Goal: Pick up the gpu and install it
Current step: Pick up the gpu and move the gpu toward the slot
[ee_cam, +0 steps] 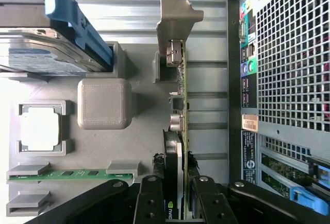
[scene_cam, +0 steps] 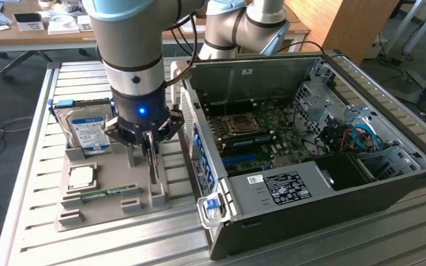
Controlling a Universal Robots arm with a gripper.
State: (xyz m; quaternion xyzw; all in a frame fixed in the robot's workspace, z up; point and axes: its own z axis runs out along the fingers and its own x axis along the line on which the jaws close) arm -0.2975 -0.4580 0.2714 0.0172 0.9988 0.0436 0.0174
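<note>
Gripper (scene_cam: 150, 143) is down over the tray (scene_cam: 109, 215). My fingers (ee_cam: 150, 199) are clamped on both faces of the gpu (ee_cam: 180, 105). The gpu stands on edge in its slot at the side of the tray nearest the case (scene_cam: 390, 191). The drive (scene_cam: 87, 130), CPU (scene_cam: 81, 176) and memory stick (scene_cam: 104, 194) sit in their tray holders.

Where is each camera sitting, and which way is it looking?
Exterior view: above the table, looking down on the arm, the gripper and the open computer case.
Wrist view: on the wrist, looking straight down past its gripper at the grey tray.
Both show the gpu between the fingers, the hard drive and the computer case.
</note>
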